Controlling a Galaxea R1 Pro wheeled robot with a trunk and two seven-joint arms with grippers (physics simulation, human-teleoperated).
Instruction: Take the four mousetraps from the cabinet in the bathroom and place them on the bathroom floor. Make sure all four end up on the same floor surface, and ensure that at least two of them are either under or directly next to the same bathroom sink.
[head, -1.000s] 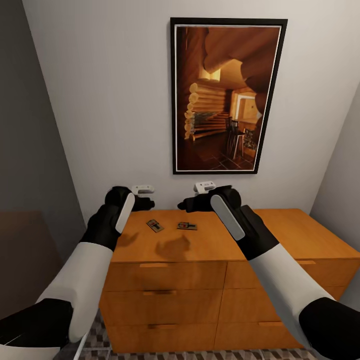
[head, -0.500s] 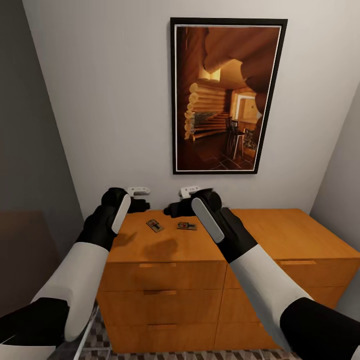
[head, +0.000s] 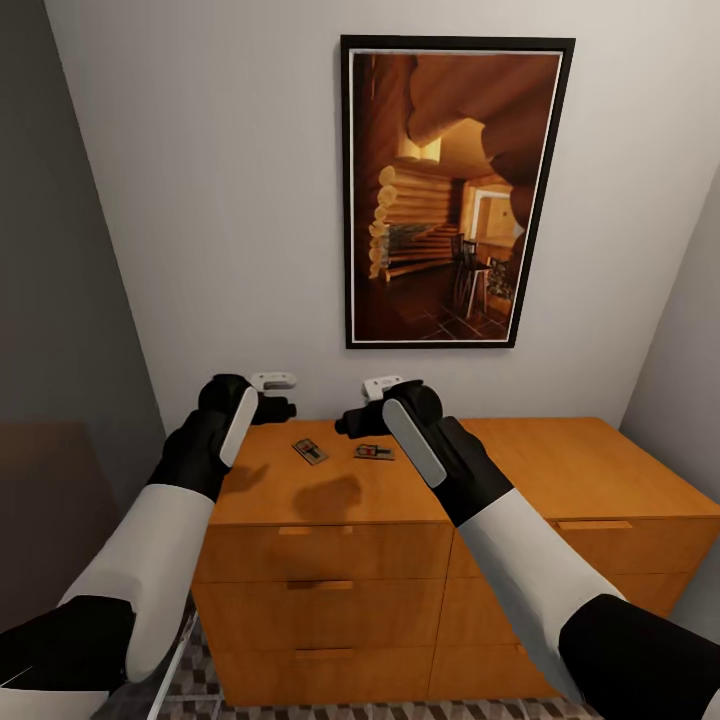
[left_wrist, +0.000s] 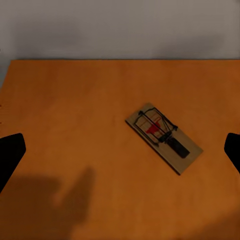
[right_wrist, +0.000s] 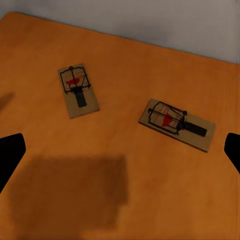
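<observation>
Left gripper (head: 272, 396) hovering over the left end of the cabinet (head: 560, 465), fingers spread wide with nothing between. Just right of it, one mousetrap (head: 309, 451) flat on the cabinet top, angled; a second mousetrap (head: 373, 452) close beside, not touching. Right gripper (head: 362, 405) poised above that pair, likewise wide open and empty. Framed picture (head: 455, 190) on the wall above.
</observation>
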